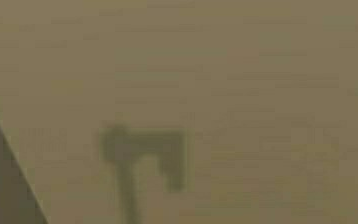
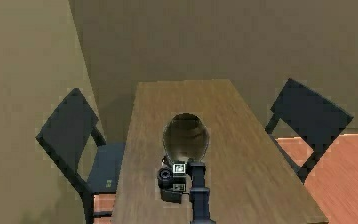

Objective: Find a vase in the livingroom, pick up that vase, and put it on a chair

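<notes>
A: Vase location?
B: Brownish open-mouthed vase (image 2: 187,136) at mid-table. Can't tell if it sits on the wooden table (image 2: 227,120) or is clear of it. Dark left chair (image 2: 69,128) and right chair (image 2: 307,112) flank the table.
A: Gripper?
B: The gripper (image 2: 175,168) is at the vase's near side, on the arm (image 2: 199,198). Can't tell whether it holds anything. Forward view: tan wall (image 1: 237,80).

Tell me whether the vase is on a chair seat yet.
No: the vase shows against the wooden table, well apart from the chair on the left and the chair on the right.
</notes>
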